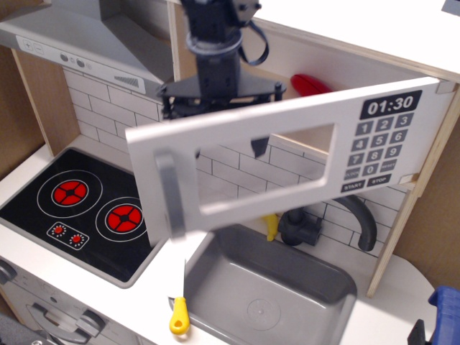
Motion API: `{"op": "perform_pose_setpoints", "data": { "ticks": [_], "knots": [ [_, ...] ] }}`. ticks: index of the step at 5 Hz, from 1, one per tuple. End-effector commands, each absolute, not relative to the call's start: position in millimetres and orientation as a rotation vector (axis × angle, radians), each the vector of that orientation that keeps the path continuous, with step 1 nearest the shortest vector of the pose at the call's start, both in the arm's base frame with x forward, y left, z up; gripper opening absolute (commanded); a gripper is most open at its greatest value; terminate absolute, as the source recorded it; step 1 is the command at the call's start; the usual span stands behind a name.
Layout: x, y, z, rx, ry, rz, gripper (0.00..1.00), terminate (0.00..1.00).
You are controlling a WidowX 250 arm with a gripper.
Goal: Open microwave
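A: Swinging well out from its cabinet, the microwave (287, 154) door stands ajar, hinged at the right edge by the keypad (372, 147). Clock display (390, 105) reads 01:30. The grey bar handle (171, 192) at the free left edge hangs over the gap between the stove top (86, 208) and the sink (269, 287), and it looks blurred.

B: Claw position?

A: The claw (219, 97) sits behind the top edge of the door, at the mouth of the cavity, below the black arm (214, 32). Its wide dark crossbar shows above the door and only the fingertips through the window. Fingers look spread apart, holding nothing that I can see. Whether any part touches the back of the door, I cannot tell.

B: Inside the cavity?

A: A red object (310, 84) rests against the back wall, upper right; its shape is unclear.

B: Rest of the desk?

A: Grey extractor hood (79, 39) at upper left. Dark faucet (359, 219) behind the sink, partly hidden by the door. A yellow piece (270, 224) lies just beside the faucet base. A toy knife with a yellow handle (178, 305) lies on the white desk (154, 287) at the sink's left rim.
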State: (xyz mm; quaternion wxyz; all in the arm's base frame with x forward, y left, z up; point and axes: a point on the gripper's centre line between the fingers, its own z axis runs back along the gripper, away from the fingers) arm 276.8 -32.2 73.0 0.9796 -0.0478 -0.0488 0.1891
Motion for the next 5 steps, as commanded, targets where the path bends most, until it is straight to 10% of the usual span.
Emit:
{"op": "perform_pose_setpoints", "data": {
  "ticks": [1,4,5],
  "knots": [
    [237.6,-81.1,80.2,-0.105,-0.052,0.258,1.00,0.00],
    [237.6,-81.1,80.2,-0.105,-0.052,0.258,1.00,0.00],
    [237.6,-81.1,80.2,-0.105,-0.052,0.258,1.00,1.00]
  ]
}}
